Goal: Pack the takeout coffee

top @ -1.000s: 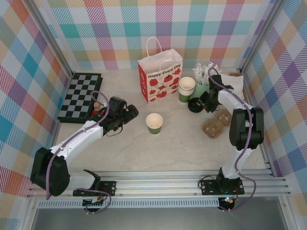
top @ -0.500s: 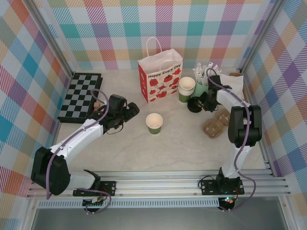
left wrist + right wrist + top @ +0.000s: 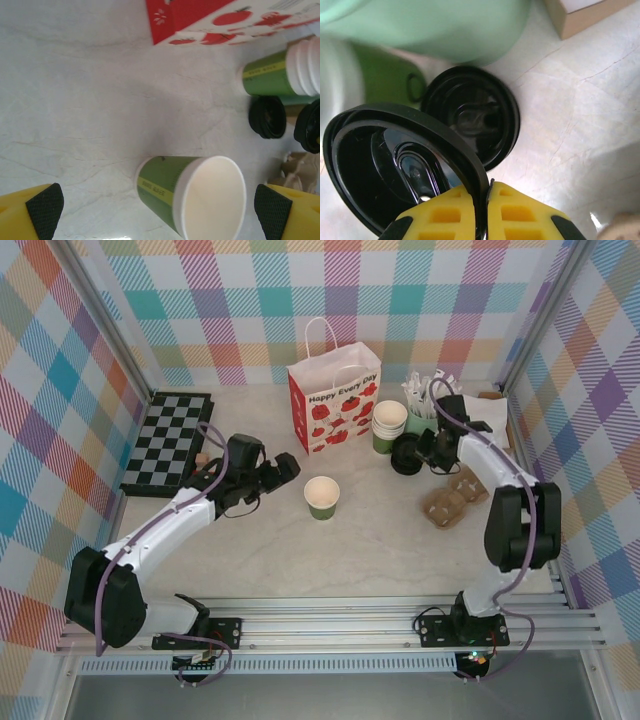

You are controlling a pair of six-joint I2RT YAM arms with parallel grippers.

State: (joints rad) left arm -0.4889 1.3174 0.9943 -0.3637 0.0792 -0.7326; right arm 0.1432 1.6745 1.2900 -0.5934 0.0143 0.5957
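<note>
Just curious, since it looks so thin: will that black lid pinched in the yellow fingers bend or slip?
Probably light and a bit flexible: the lid looks like thin moulded plastic, and the right gripper holds it by its rim alone. Its glossy surface may be slippery, so an edge pinch could let it swivel. It seems unlikely to break.

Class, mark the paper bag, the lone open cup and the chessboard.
paper bag [image 3: 335, 410]: top view, its printed front.
open cup [image 3: 210, 200]: left wrist view, its white inside.
chessboard [image 3: 166, 443]: top view, the middle of its squares.
</note>
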